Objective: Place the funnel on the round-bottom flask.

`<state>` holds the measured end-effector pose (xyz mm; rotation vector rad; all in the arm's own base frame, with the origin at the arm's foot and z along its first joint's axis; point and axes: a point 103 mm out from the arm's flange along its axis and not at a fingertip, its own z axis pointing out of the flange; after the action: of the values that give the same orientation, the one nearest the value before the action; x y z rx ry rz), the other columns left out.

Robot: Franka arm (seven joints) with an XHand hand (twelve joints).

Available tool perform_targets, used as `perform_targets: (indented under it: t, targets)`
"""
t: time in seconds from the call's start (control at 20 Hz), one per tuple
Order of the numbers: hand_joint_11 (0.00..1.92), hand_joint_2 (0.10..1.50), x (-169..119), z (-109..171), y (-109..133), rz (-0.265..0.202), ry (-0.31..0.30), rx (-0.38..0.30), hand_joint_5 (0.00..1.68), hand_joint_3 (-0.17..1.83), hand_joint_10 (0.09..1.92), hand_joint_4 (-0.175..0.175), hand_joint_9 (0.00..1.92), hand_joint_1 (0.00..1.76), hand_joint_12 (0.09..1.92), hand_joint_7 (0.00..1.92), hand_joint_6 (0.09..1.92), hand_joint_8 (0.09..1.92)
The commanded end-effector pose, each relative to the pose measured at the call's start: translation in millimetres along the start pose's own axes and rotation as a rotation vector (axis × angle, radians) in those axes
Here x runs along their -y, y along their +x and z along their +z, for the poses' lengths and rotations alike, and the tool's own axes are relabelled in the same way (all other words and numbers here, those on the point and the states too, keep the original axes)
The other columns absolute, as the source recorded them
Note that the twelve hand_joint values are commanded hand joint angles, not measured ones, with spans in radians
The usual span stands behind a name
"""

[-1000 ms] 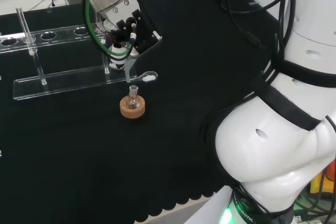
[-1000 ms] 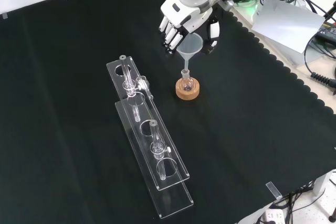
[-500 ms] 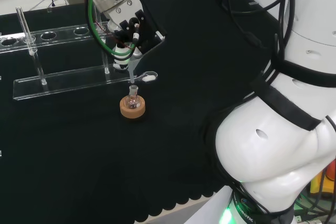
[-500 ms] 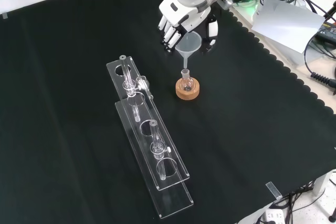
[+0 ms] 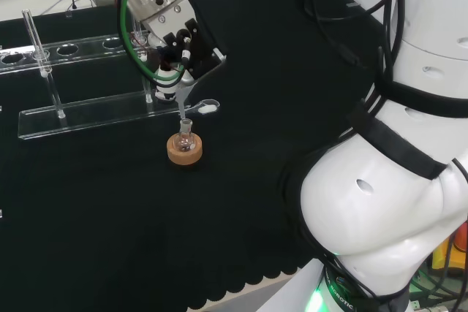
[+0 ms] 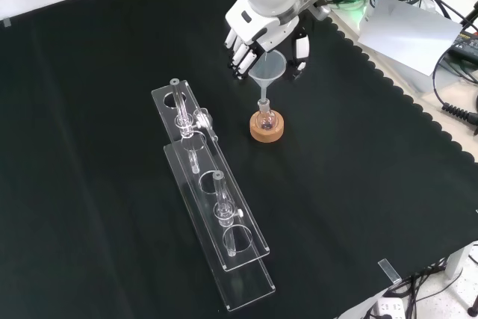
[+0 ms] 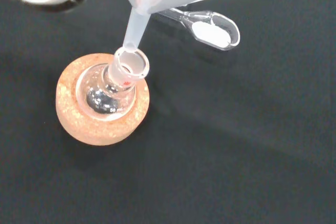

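Note:
A small clear round-bottom flask (image 6: 263, 117) stands upright on a cork ring (image 6: 267, 128) near the middle of the cloth. My hand (image 6: 261, 24) holds a clear plastic funnel (image 6: 267, 72) above it, fingers and thumb curled round the cone. In the wrist view the funnel's stem (image 7: 134, 24) ends right at the rim of the flask's neck (image 7: 131, 62), tip at the mouth's edge. The head view shows the hand (image 5: 170, 31) over the flask (image 5: 185, 135) with the stem pointing down at it.
One long clear rack stands to the flask's left in the front view, with test tubes (image 6: 222, 199) standing in it. A small clear spoon-like piece with white content (image 7: 212, 31) lies just beyond the cork ring. The cloth's scalloped edge (image 6: 403, 87) runs at the right.
The hand has lowered the funnel slightly and shifted it, so the stem tip now meets the flask's neck. The flask and its cork ring have not moved.

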<state>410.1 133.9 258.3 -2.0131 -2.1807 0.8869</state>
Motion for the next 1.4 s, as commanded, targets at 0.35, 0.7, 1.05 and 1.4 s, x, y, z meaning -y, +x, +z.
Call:
perform_targets:
  t: [0.35, 0.7, 1.05, 1.4]
  targets:
    - [0.79, 0.66, -2.1, 9.0, -7.0, -0.008, 0.002, -0.013, 0.73, 0.81, 0.53, -0.003, 1.19, 0.9, 1.2, 0.79, 0.86, 0.69]
    - [0.79, 0.66, -2.8, 14.3, -17.4, -0.002, 0.019, -0.006, 0.73, 0.81, 0.53, -0.003, 1.19, 0.9, 1.2, 0.79, 0.86, 0.69]
    - [0.79, 0.66, -4.7, 15.8, -17.7, -0.017, 0.013, -0.024, 0.73, 0.81, 0.53, -0.003, 1.19, 0.9, 1.2, 0.79, 0.86, 0.69]
    - [0.79, 0.66, -6.8, 17.6, -18.3, -0.012, 0.015, -0.018, 0.73, 0.81, 0.53, -0.003, 1.19, 0.9, 1.2, 0.79, 0.86, 0.69]
